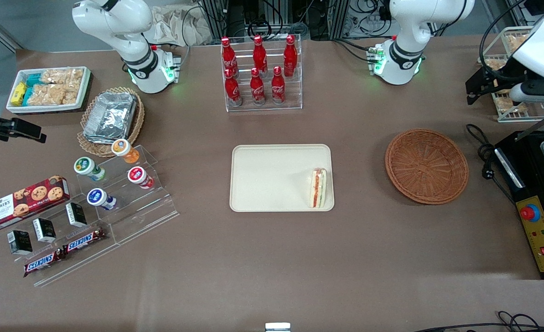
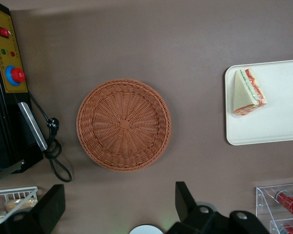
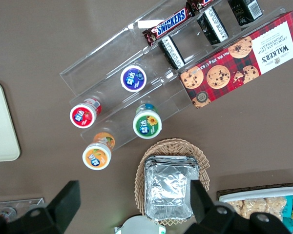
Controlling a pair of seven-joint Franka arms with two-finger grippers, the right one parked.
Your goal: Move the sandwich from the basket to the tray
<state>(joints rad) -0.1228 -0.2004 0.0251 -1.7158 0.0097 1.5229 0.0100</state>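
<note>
Snickers bars (image 1: 64, 251) lie nearest the camera. On the tray (image 1: 272, 161) rests the sandwich (image 1: 318, 187), long axis running toward the camera — basket (image 1: 426, 166) bare. Left gripper (image 1: 477, 90) hangs raised at the desk's working-arm end, jaws wide, holding nothing — sandwich well apart from it, toward the parked arm.

Six red cola bottles (image 1: 258, 53) are standing in a clear acrylic rack (image 1: 263, 105) at the top centre of the frame. A tan scalloped wicker basket of foil trays (image 1: 110, 117) is sitting on the brown worktop (image 1: 272, 258) toward the parked arm's end, with a red tartan biscuit box (image 1: 25, 203) lying lower in the frame.
</note>
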